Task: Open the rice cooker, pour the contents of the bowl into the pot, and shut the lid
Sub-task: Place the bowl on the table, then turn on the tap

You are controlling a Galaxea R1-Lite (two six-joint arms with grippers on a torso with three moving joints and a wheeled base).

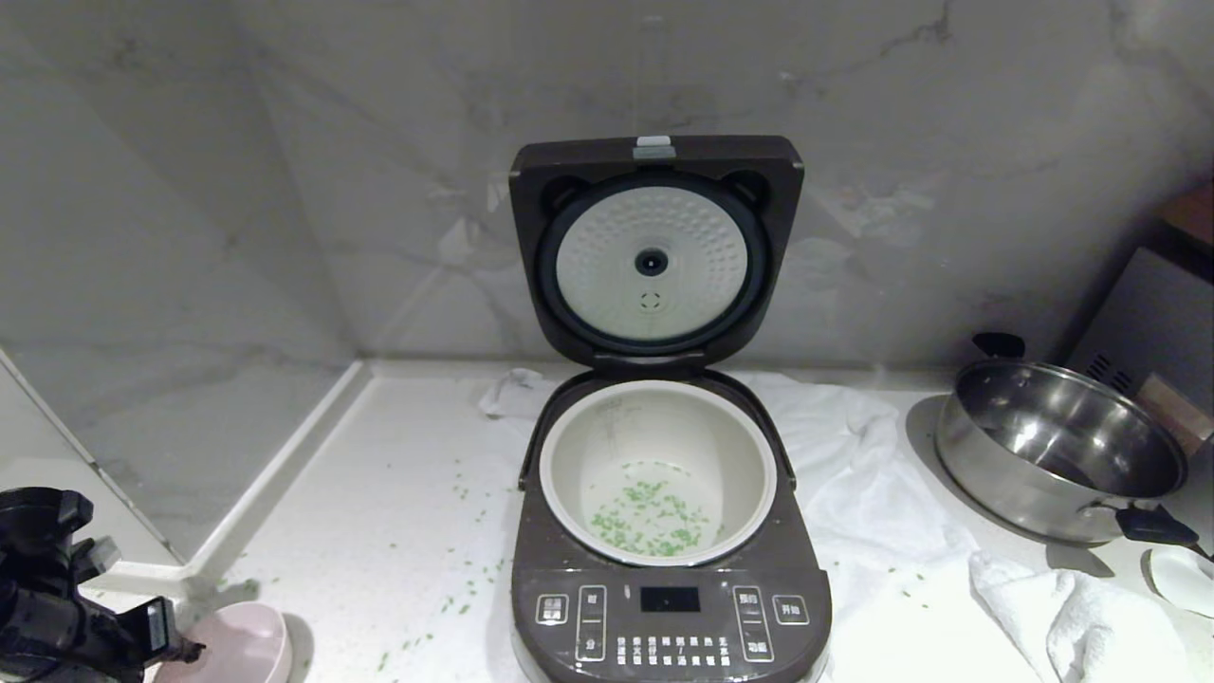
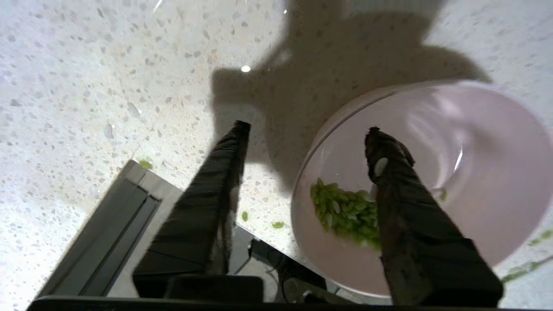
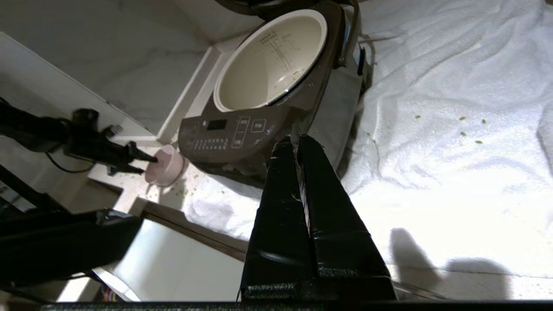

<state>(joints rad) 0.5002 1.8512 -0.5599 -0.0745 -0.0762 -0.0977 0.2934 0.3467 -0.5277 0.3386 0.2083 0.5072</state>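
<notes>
The large brown-grey rice cooker point(image 1: 669, 531) stands open. The left gripper point(image 2: 309, 142), fingers apart, straddles the pale pink bowl's point(image 2: 475, 172) rim; leftover green grains point(image 2: 345, 211) could spill if knocked.

We see the speckled white counter point(image 1: 379, 455) bearing the rice cooker point(image 1: 664, 607) centre, a white towel point(image 1: 854, 474) beneath, a steel pan point(image 1: 1057, 446) right, the bowl point(image 1: 247, 645) lower left, and scattered green grains point(image 1: 455, 493).

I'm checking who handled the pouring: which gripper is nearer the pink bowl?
Left. The left gripper straddles the bowl rim, fingers open. The right gripper hangs shut to the right of the rice cooker.
</notes>
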